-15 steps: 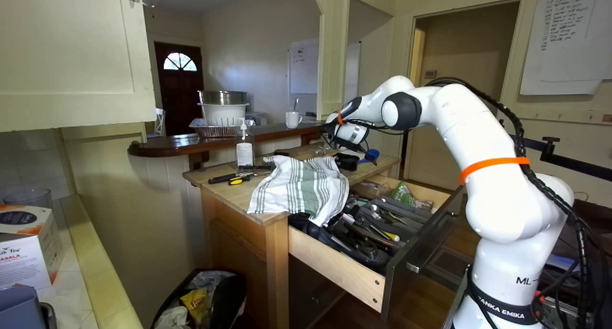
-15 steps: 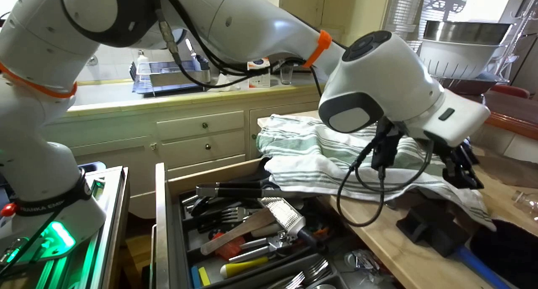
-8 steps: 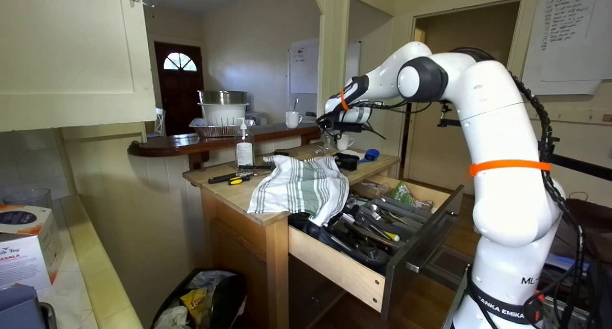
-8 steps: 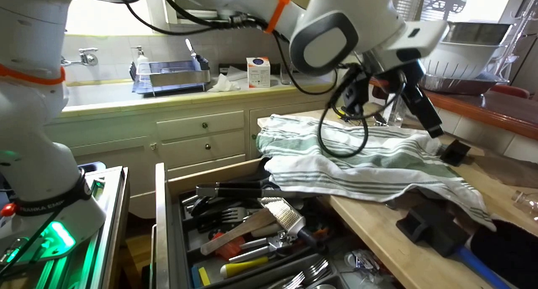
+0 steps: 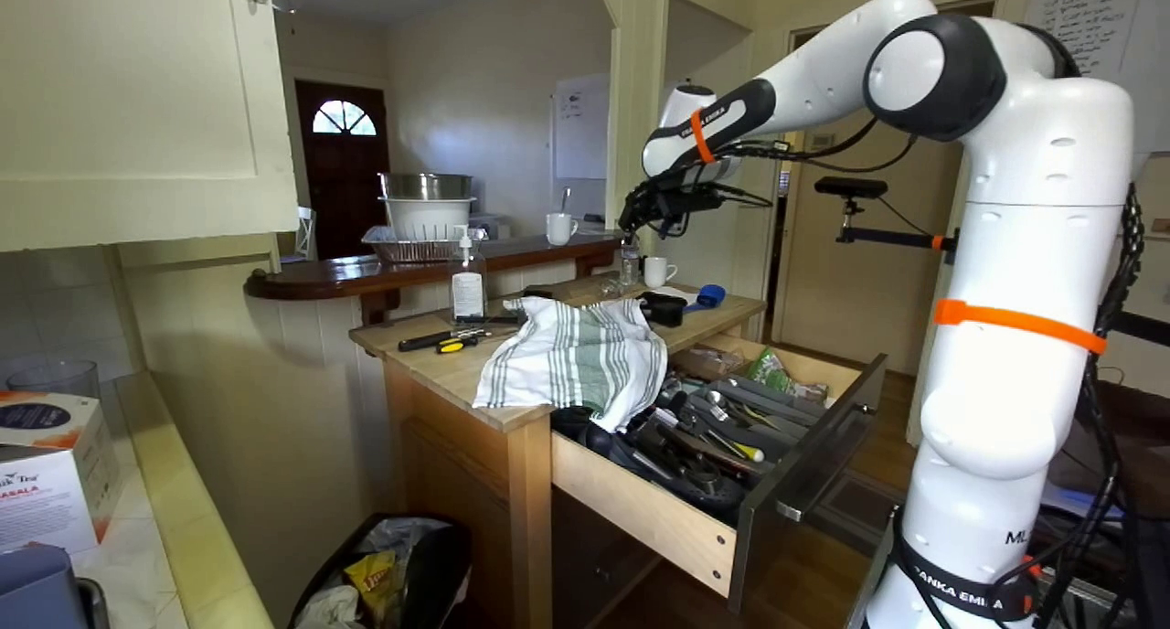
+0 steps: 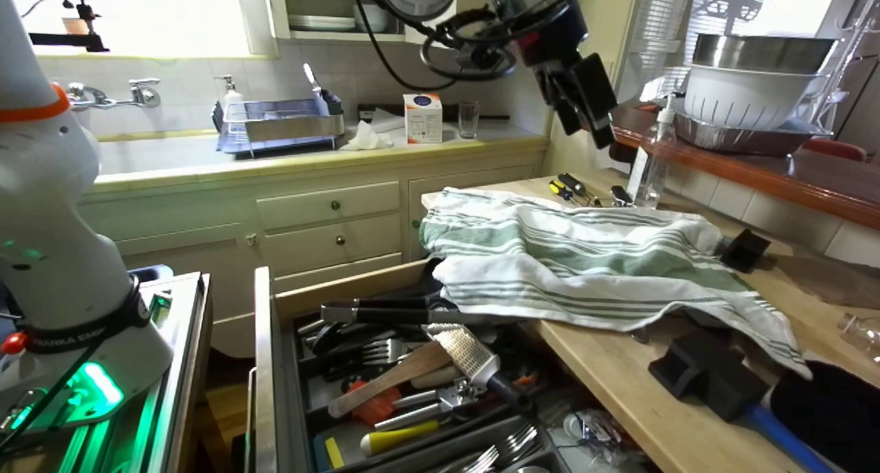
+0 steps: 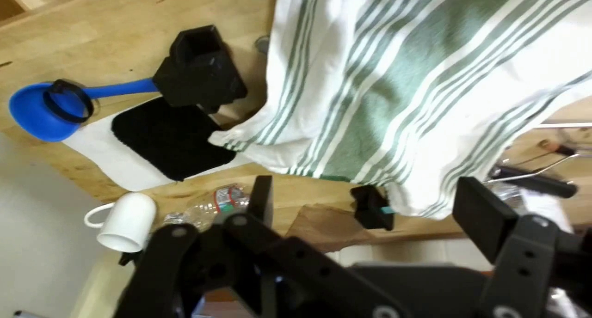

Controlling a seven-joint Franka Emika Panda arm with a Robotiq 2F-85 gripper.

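The gripper was matte black, with blocky pads on its jaws and round silvery screws in the links behind them. Back from the jaws, the arm was glossy white and rounded, with a dark joint housing, black cables and two orange bands. Farthest from the jaws, a black strap bore white lettering, partly covered, with a dark "ML" marking above it.

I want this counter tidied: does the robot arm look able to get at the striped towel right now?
Probably yes: the jaws stand open, empty and higher than the striped towel, and nothing shows on top of it or in between. They would likely need to come down first.
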